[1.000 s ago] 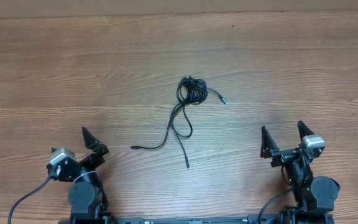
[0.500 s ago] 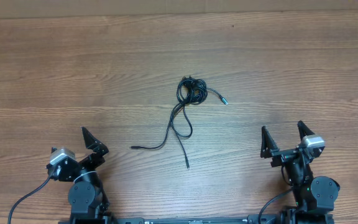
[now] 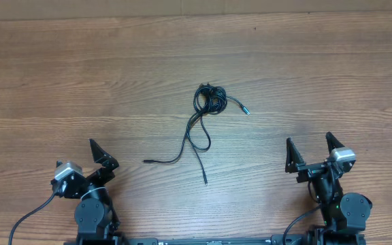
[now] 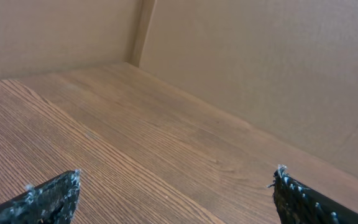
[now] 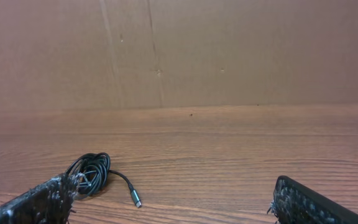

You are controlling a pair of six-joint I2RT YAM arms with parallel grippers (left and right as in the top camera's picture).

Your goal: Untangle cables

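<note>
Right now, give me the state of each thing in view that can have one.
cables, knotted in a small coil, loose ends trailing toward the robot, not gripped.
bluish plug tip, free, sticking out of the coil.
left claw, open, empty, apart from the cables.
right claw, open, empty, apart from the cables.

One knot of cables, thin black cords (how many cords are in the tangle can't be told). Three loose plug ends show: one bluish tip, one black end on the left, one black end lower down. Two pincers, left pincer and right pincer, two fingers each. One worktop.
</note>
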